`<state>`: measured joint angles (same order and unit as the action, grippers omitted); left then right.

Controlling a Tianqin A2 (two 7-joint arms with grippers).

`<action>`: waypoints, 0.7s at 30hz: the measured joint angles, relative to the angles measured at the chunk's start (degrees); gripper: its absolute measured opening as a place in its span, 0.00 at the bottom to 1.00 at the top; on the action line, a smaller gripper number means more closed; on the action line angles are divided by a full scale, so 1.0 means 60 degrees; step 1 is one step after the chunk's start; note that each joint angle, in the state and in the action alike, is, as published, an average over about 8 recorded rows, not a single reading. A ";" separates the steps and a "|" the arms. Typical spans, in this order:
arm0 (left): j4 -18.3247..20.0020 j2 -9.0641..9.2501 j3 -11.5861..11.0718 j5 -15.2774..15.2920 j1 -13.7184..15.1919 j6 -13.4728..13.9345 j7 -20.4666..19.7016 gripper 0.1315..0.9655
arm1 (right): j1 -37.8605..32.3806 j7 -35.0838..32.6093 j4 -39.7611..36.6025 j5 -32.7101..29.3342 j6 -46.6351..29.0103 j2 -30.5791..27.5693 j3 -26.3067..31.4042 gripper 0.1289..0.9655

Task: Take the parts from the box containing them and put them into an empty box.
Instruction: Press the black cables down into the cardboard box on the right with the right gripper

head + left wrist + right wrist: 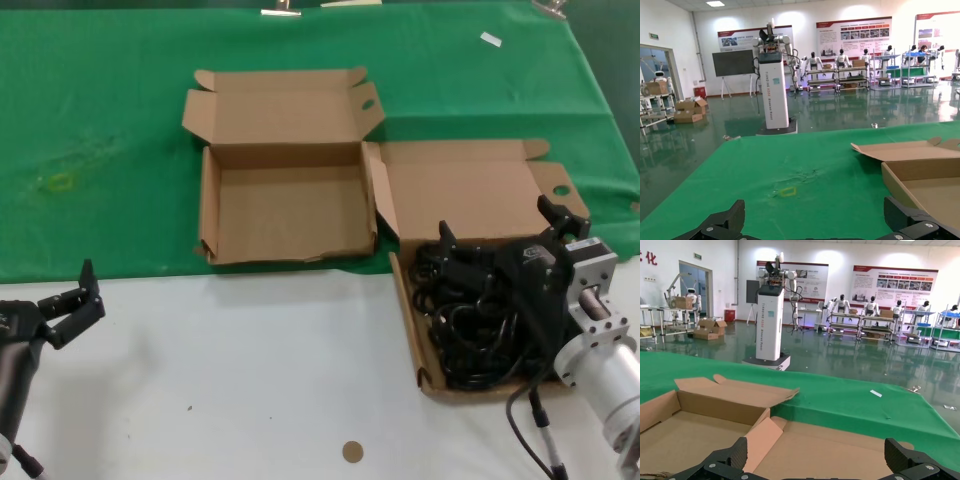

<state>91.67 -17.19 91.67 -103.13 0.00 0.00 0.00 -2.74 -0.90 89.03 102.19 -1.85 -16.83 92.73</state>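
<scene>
Pick-up step: right end effector [505, 240], fingers spread wide and empty, is hovering over power cords [470, 325]; next, staying still and open while the left one closes.

Table [200, 380]: white front half, green cloth [100, 130] over back half. 2 open cardboard boxes: empty box [285, 205] centre on green, cord box [470, 290] right, straddling the edge. Small brown disc [352, 451] bottom centre.

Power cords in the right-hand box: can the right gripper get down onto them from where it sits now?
Probably yes. The right gripper hangs open directly over the power cords in the box containing them, whose lid is folded back, and nothing lies between. The left gripper waits far off over the white table.
</scene>
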 joint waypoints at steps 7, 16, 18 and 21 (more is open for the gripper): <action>0.0000 0.0000 0.0000 0.0000 0.0000 0.0000 0.0000 1.00 | 0.0000 0.0000 0.0000 0.0000 0.0000 0.0000 0.0000 1.00; 0.0000 0.0000 0.0000 0.0000 0.0000 0.0000 0.0000 0.97 | 0.0000 0.0000 0.0000 0.0000 0.0000 0.0000 0.0000 1.00; 0.0000 0.0000 0.0000 0.0000 0.0000 0.0000 0.0000 0.96 | 0.0000 0.0000 0.0000 0.0000 0.0000 0.0000 0.0000 1.00; 0.0000 0.0000 0.0000 0.0000 0.0000 0.0000 0.0000 0.93 | 0.0003 0.0000 0.0003 -0.0001 0.0003 -0.0004 0.0002 1.00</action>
<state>91.67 -17.19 91.67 -103.13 0.00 0.00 0.00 -2.72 -0.90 89.05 102.18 -1.83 -16.86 92.75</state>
